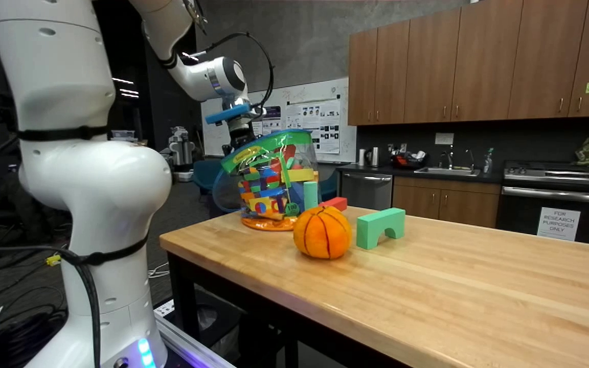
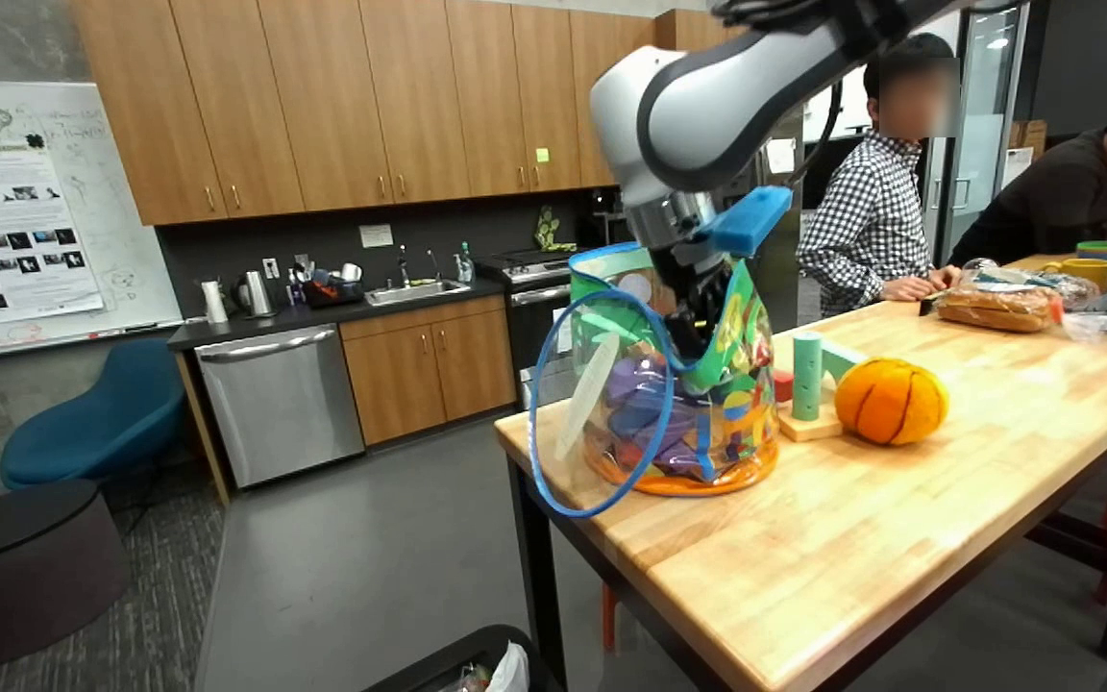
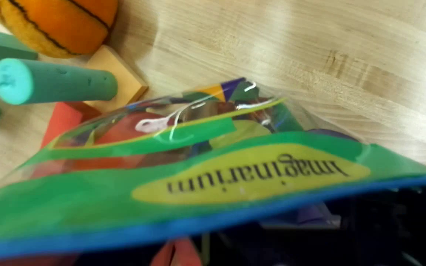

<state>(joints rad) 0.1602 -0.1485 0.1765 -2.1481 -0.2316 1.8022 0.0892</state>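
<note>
Clear plastic bag [image 2: 725, 354] of coloured pieces [image 2: 654, 425], standing on the wooden table [image 2: 861, 524], with the gripper [image 2: 693, 327] inside its mouth; whether the fingers are spread or pressed together cannot be told. Rightward: upright green cylinder [image 2: 807, 377] on a wooden block [image 2: 803, 429], then an orange ball [image 2: 890, 401].

Hand [image 2: 693, 338] inside clear toy bag [image 2: 734, 351]

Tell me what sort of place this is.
Likely a research lab's kitchen, judging by the sink, the stove and a sign reading "FOR RESEARCH PURPOSES ONLY".
</note>
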